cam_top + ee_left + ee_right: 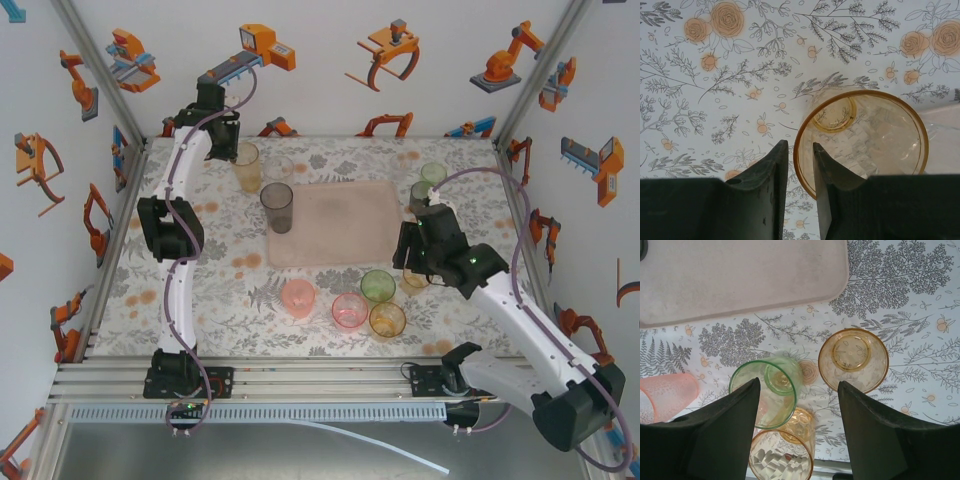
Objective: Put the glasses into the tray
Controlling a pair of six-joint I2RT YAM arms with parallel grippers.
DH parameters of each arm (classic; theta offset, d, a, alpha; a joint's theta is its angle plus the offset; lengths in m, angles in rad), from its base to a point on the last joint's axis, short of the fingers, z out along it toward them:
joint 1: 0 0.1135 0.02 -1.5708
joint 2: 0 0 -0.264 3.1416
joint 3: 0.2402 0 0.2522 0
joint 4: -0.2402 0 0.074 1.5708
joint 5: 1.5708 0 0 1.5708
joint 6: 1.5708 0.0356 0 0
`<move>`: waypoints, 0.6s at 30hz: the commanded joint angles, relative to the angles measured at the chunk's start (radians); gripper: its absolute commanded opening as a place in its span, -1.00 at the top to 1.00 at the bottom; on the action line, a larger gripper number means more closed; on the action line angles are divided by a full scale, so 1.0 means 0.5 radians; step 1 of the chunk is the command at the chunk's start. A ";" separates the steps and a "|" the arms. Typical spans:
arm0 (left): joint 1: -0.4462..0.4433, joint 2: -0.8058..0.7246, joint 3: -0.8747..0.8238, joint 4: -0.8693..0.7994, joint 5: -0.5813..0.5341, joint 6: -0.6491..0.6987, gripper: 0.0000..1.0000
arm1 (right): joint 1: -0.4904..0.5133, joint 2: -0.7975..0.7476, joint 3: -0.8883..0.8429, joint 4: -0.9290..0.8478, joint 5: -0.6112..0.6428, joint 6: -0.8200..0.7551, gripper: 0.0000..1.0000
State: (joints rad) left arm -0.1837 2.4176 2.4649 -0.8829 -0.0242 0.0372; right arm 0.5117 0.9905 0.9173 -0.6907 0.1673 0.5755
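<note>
Status | left pincer (pixel 800 145) narrow, astride orange glass (pixel 875 135) rim (grip unclear) | right pincer (pixel 799 382) wide, empty

You're looking into a white booth. The back wall (pixel 330 90) at twelve o'clock, the left wall (pixel 40 230) at nine and the right wall (pixel 600 230) at three all carry printed orange robot arms and grippers. Metal posts (pixel 100 72) slant up the corners at eleven and one o'clock. The table wears a cloth (pixel 225 300) of grey ferns and leafy sprigs with pale orange roses. At six o'clock, ribbed aluminium rails (pixel 320 375) cross the near edge, with a perforated strip (pixel 300 412) just below. Lower still is a grey surface (pixel 250 455) where a white tube (pixel 380 448) lies slanting. The light is soft and even, and the shadows are faint.
</note>
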 commanded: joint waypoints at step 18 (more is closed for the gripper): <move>-0.007 -0.027 -0.003 -0.029 -0.113 0.047 0.79 | -0.008 -0.073 -0.073 0.051 0.034 0.010 -0.19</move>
State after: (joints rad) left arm -0.1848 2.4176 2.4645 -0.8833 -0.0631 0.0441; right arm 0.5117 0.9691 0.8936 -0.6884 0.1699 0.5758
